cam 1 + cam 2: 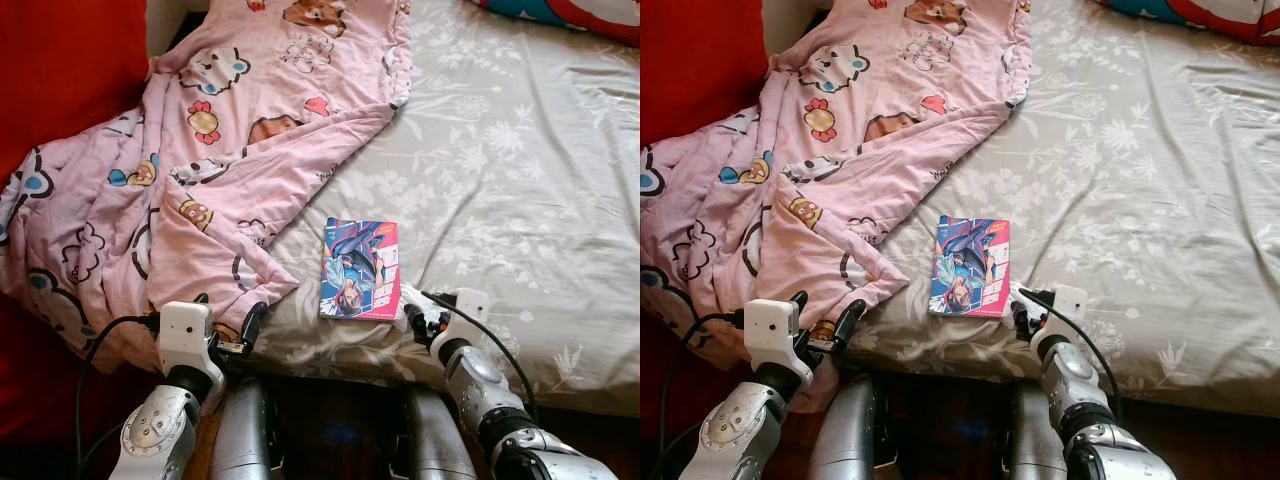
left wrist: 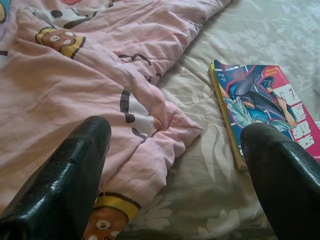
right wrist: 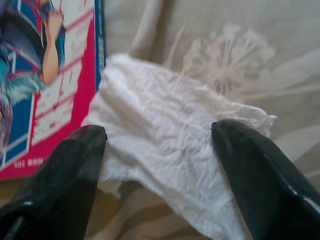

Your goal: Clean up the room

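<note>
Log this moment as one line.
right gripper open over tissue | beside book | left gripper open near blanket

The near edge of the bed (image 1: 520, 240) is crowded: a pink blanket (image 1: 200, 180) covers its left corner, a comic book (image 1: 361, 268) lies mid-edge, a white tissue (image 3: 165, 150) touches the book's right side. Rightward, bare sheet gives open passage.

head stereo downward, wrists close, sharing book (image 1: 360, 268)

Bed (image 1: 520, 180) w/ grey floral sheet, daylit; red fabric (image 1: 60, 60) at left; dark floor below.
</note>
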`<state>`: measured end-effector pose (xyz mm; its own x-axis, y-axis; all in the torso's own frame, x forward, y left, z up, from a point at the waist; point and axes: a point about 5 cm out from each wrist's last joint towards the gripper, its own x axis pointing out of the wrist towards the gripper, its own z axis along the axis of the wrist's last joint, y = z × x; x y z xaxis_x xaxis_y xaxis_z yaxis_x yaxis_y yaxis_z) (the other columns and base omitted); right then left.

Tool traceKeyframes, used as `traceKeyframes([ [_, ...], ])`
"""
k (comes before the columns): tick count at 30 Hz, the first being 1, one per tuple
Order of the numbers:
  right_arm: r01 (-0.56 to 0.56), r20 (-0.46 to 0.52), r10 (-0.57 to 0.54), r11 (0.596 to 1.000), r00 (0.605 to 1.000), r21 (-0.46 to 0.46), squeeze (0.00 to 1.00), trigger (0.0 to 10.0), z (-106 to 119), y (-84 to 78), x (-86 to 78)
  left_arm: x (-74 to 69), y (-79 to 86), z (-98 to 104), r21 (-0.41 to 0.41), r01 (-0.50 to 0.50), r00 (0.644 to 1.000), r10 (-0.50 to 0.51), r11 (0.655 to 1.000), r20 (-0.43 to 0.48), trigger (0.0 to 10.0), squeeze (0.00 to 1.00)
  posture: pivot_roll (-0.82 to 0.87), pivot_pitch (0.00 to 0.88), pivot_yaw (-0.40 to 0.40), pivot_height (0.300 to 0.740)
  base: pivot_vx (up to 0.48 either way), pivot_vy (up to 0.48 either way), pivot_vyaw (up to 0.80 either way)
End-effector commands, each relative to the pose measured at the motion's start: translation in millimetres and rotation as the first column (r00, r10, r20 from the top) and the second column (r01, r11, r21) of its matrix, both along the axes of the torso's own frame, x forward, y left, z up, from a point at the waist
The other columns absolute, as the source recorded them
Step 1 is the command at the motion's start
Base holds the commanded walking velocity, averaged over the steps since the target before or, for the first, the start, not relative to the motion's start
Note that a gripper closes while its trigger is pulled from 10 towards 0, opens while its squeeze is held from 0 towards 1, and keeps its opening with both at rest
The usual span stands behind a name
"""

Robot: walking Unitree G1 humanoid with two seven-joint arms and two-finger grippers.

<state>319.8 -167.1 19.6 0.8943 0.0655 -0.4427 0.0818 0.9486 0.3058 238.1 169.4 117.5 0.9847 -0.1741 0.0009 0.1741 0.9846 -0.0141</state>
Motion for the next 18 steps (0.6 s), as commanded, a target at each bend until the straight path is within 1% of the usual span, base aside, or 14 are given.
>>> traceKeyframes([
  [1,0.002,-0.064,0.000,1.000,0.998,0.022,0.00,10.0,-14.0,2.3,-11.5,-4.7,3.3,-4.7,0.019,-0.005,0.999,0.006,1.000,-0.033,10.0,0.00,0.05,0.323,0.028,0.617,0.000,0.000,0.00],
  [3,-0.018,-0.090,0.019,1.000,0.996,0.011,0.00,10.0,-18.7,4.3,-15.7,-4.4,3.6,-4.9,0.023,-0.003,0.999,0.004,1.000,-0.038,10.0,0.00,0.05,0.322,0.030,0.617,0.000,0.000,0.00],
  [5,-0.021,-0.090,0.022,1.000,0.996,0.012,0.00,10.0,-19.1,4.6,-16.1,-4.5,3.4,-5.2,0.024,-0.002,0.999,0.003,1.000,-0.040,10.0,0.00,0.05,0.322,0.030,0.617,0.000,0.000,0.00],
  [6,-0.020,-0.087,0.021,1.000,0.996,0.013,0.00,0.0,-19.2,4.4,-16.3,-4.6,3.4,-5.4,0.026,-0.002,0.999,0.003,1.000,-0.042,10.0,0.00,0.05,0.322,0.031,0.617,0.000,0.000,0.00],
  [13,-0.004,-0.066,0.004,1.000,0.998,0.012,0.00,0.0,-15.9,1.4,-13.6,-4.7,3.6,-8.4,0.035,0.000,0.999,0.002,0.999,-0.054,10.0,0.00,0.05,0.315,0.030,0.617,0.000,0.000,0.00],
  [16,-0.032,-0.085,0.030,0.999,0.996,-0.022,0.00,0.0,-17.6,2.1,-14.8,-3.6,3.5,-9.7,0.039,0.004,0.998,-0.002,0.999,-0.062,10.0,0.00,0.05,0.313,0.028,0.617,0.000,0.000,0.00],
  [18,-0.039,-0.081,0.038,0.999,0.996,-0.017,0.00,0.0,-18.0,3.9,-15.3,-3.5,3.6,-9.8,0.039,0.005,0.998,-0.003,0.999,-0.063,10.0,0.00,0.05,0.312,0.028,0.617,0.000,0.000,0.00],
])
